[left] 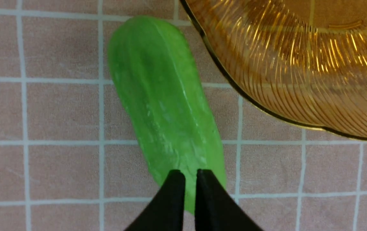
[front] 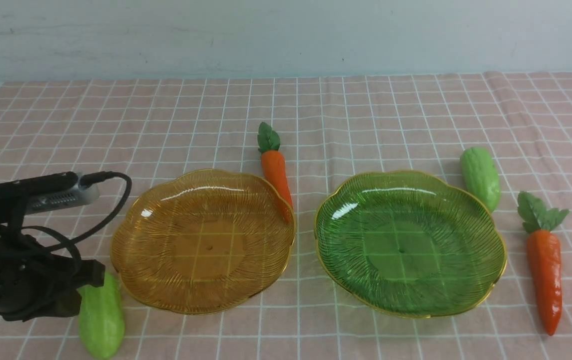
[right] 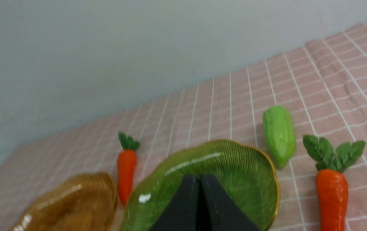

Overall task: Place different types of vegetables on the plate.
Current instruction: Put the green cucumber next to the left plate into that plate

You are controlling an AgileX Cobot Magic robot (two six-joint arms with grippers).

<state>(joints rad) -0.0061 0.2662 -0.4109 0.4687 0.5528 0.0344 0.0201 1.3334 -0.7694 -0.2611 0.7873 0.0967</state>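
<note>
Right, biggest first: we see a pink checked cloth (front: 366,110) over the whole table. On it the amber plate (front: 200,240) is our ref pt. The green plate (front: 406,245), approx same size, sits just right of it w/ a narrow strip of cloth between.

The L arm (front: 10,270) hangs low at the amber plate's near-left. All four veg lie on the cloth, outside both plates.

- Outer carrot (front: 545,265): well right of the amber plate, past the green plate, leaves pointing away from us.
- Mid carrot (front: 275,170): at the amber plate's far-right rim, tip showing through the edge; we can't tell if they touch.
- Near gourd (front: 101,315): just off the amber plate's near-left rim, not touching.
- Far gourd (front: 481,177): well right of the amber plate, by the green plate's far-right rim.
- L gripper (left: 189,175): fingers nearly together w/ only a thin slit, tips over the near gourd's end, gripping nothing.
- R gripper (right: 199,178): fingers pressed together, holding nothing.
</note>
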